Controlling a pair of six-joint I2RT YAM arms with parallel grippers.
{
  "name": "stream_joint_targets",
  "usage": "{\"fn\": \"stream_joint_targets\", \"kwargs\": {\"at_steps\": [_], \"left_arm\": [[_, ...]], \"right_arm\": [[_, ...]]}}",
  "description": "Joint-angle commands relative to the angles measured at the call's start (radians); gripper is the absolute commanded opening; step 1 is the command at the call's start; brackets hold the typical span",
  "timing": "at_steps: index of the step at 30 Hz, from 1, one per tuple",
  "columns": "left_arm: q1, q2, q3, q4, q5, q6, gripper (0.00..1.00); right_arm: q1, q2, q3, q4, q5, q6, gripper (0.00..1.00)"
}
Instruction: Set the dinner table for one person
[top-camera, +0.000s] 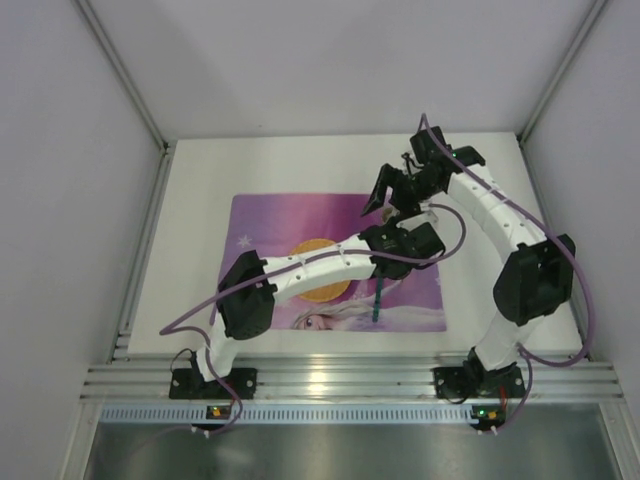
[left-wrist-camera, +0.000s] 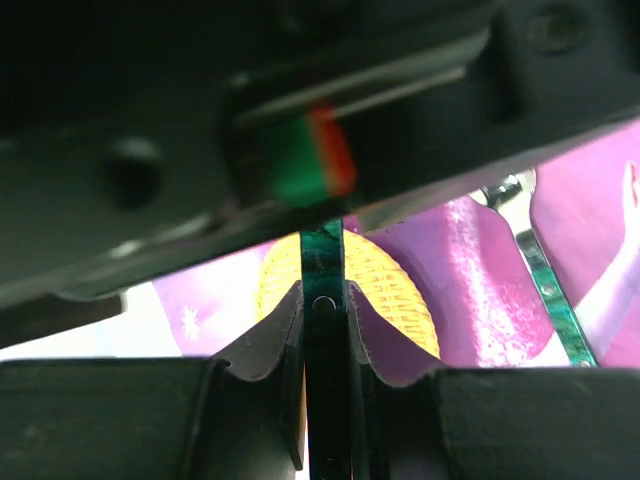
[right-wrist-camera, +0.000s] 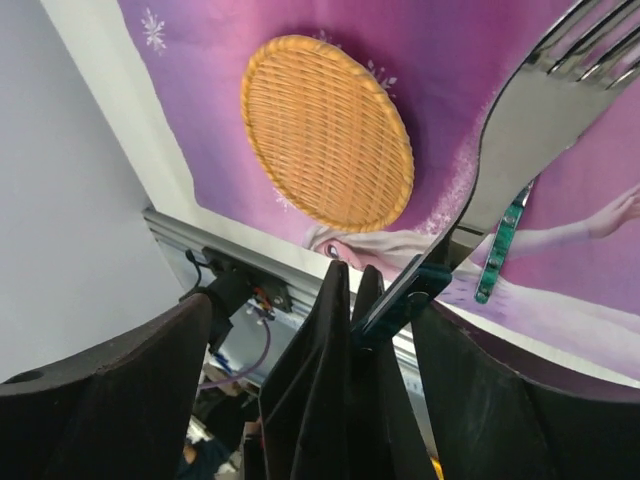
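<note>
**Over the placemat's right side, the left arm has the fork**

The dinner table (top-camera: 200, 190) bears a purple placemat (top-camera: 270, 220) with a woven charger (right-wrist-camera: 325, 130) at its centre. A green-handled utensil (top-camera: 378, 300) lies right of the charger. Above them, the left gripper (left-wrist-camera: 325, 305) is clamped on the green handle of the fork (right-wrist-camera: 540, 130). The right gripper (right-wrist-camera: 320, 310) stands spread around that handle, the tines pointing beyond it. The empty spot left of the charger looks like the left arm's reach.

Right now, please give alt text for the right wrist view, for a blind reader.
A green-handled silver fork stands near the camera, its handle pinched by the left gripper between the fingers of the open right gripper. Behind lies a purple placemat with a round woven mat.
</note>
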Motion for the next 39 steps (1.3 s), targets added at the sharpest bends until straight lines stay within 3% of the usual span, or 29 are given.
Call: {"fn": "stream_joint_targets", "kwargs": {"at_steps": [1,8,11,14,16,21,23,28,39], "left_arm": [[0.017,-0.077,-0.003,0.056,0.041,0.009,0.0],[0.109,-0.144,-0.072,0.032,0.124,-0.082,0.0],[0.209,-0.193,-0.145,0.019,0.158,-0.136,0.0],[0.359,-0.287,-0.257,0.026,0.238,-0.212,0.0],[0.446,-0.375,-0.357,0.038,0.369,-0.255,0.0],[0.68,-0.535,-0.57,0.09,0.577,-0.26,0.0],[0.764,-0.575,-0.612,0.088,0.728,-0.246,0.0],[0.82,-0.588,-0.704,0.053,0.87,-0.234,0.0],[0.849,-0.439,-0.759,-0.019,0.874,-0.269,0.0]], "right_arm": [[0.008,0.018,0.116,-0.006,-0.034,-0.033,0.81],[-0.128,0.104,0.424,-0.174,-0.01,-0.111,0.88],[-0.246,0.112,0.503,-0.222,-0.028,-0.137,0.89],[-0.314,0.087,0.492,-0.241,-0.039,-0.164,0.9],[-0.345,0.061,0.465,-0.242,-0.04,-0.188,0.9],[-0.406,0.012,0.308,-0.216,-0.047,-0.219,0.89],[-0.406,-0.009,0.246,-0.185,-0.06,-0.216,0.89],[-0.406,-0.019,0.192,-0.144,-0.077,-0.211,0.89],[-0.404,0.006,0.189,-0.145,-0.102,-0.231,0.88]]}}
